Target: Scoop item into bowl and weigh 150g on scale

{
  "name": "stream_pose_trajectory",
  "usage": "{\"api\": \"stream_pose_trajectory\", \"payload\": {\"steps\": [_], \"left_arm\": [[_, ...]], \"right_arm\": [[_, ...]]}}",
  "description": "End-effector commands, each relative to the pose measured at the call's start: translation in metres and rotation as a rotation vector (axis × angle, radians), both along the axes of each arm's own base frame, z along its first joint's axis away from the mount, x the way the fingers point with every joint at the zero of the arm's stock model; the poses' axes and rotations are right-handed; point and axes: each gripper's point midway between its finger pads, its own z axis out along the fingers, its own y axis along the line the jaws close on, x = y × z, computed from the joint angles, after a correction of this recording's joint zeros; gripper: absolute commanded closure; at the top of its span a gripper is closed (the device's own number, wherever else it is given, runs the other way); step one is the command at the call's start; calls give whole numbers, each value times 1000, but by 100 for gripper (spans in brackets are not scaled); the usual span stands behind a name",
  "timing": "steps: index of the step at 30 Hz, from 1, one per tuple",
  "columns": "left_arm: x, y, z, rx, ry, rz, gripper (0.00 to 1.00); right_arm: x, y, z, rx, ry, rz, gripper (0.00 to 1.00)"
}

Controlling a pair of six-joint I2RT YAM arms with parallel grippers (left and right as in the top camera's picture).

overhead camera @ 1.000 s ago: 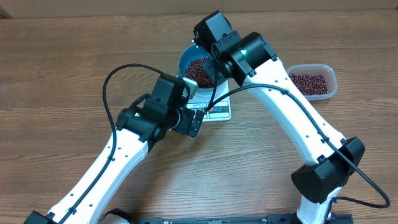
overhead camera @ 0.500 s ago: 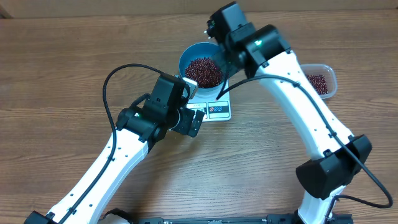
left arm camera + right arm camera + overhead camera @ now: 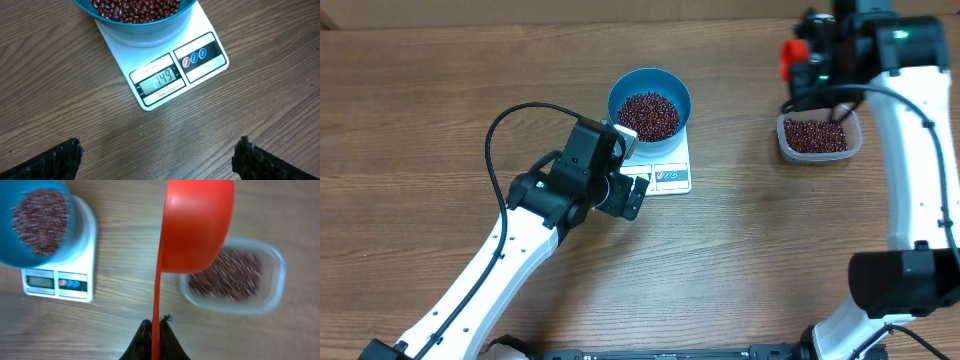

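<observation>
Blue bowl [image 3: 650, 78] sitting on white scale [image 3: 672, 158], middle of wooden worktop [image 3: 420, 100]. Heaped with small red-brown beans [image 3: 650, 115]. Reads 149 on scale display [image 3: 159, 80] in left wrist view.

Left fingers [image 3: 57, 161] spread wide open, gripping nothing. Hanging just in front of the scale's display edge, not touching it.

Right fingers [image 3: 142, 342] clamped shut on thin handle of red scoop [image 3: 197, 225]. Far right of worktop, well apart from bowl and scale. Scoop tipped on its side above clear plastic tub [image 3: 820, 157], over the tub's left part in right wrist view. Looks clear of the tub. More beans lying loose in tub. Cannot tell whether anything sits in scoop.
</observation>
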Motion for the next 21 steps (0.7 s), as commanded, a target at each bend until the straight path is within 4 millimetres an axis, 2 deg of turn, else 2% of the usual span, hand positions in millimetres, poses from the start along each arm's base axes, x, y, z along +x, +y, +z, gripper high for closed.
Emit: {"api": "stream_pose_trajectory", "payload": {"steps": [1, 4, 9, 21], "left_arm": [[-1, -1, -2, 15, -4, -25, 1], [-1, -1, -2, 14, -4, -25, 0], [-1, -1, -2, 15, -4, -25, 1], [-1, -1, -2, 15, -4, -25, 1]], "right_arm": [[-5, -23, 15, 28, -27, -57, 96], [-12, -46, 7, 27, 10, -114, 96], [-23, -62, -16, 22, 85, -126, 96], [-34, -64, -78, 30, 200, -120, 96]]}}
